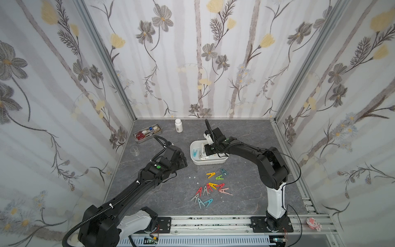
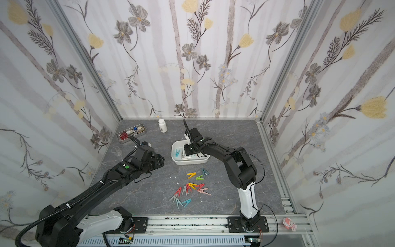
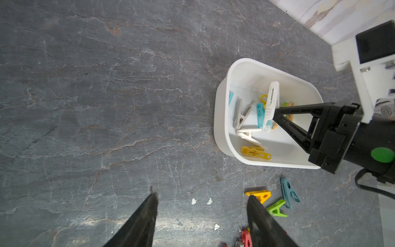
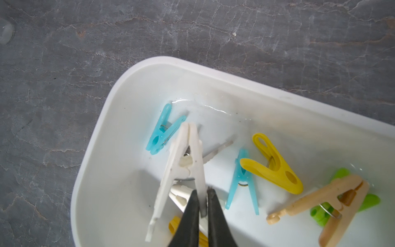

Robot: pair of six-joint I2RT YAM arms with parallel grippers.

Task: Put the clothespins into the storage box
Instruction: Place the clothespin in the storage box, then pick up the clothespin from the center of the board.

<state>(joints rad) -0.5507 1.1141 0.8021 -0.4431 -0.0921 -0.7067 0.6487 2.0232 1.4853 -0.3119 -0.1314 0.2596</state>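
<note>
No txt, brand or nr I can read anywhere; the white bottle carries a label (print too small on my feed).

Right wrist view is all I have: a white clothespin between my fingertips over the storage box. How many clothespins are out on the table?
Observer: About a dozen clothespins lie on the table, loosely clustered on the near side of the storage box.
Operator: Is the left gripper in my way?
Observer: No. The left gripper hangs open and empty over bare table, on the robot's left of the box and apart from it.
Operator: Anything else near the cluster?
Observer: A few small white scraps lie beside it.
</note>
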